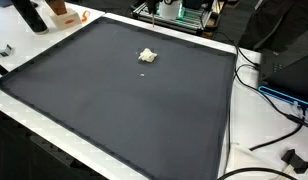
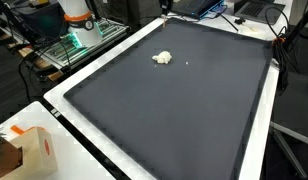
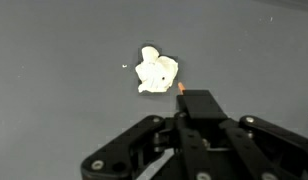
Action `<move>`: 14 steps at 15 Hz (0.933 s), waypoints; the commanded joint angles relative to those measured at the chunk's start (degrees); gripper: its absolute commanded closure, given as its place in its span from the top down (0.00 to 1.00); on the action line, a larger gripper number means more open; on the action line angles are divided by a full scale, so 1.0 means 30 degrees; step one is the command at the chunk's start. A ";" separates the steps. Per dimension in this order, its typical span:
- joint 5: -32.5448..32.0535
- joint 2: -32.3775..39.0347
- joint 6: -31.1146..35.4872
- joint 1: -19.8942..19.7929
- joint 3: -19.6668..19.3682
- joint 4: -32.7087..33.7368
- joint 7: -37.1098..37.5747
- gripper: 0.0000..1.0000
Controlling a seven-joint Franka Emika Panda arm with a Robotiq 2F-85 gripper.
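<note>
As far as the wrist view shows, little seems done: the small white crumpled lump [image 3: 155,71] lies untouched mid-way across the dark grey mat [image 3: 54,60] on the white desk [image 2: 56,103], while the black tool [image 3: 198,100], fingers closed on a thin orange-brown stick, hovers just beside it.

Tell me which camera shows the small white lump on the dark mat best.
The wrist view. There the white lump is close and large, its crumpled, lobed surface plain. In both exterior views the lump is only a tiny pale blob on the dark mat, shape unreadable.
</note>
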 commanded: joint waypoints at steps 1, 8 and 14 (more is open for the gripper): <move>0.0019 0.0003 -0.0044 -0.0223 0.0224 0.0032 -0.0019 0.13; 0.3134 0.1436 0.0414 -0.0737 -0.0314 0.0154 -0.3909 0.03; 0.6803 0.3070 0.0092 -0.1684 -0.0393 0.0338 -0.9461 0.03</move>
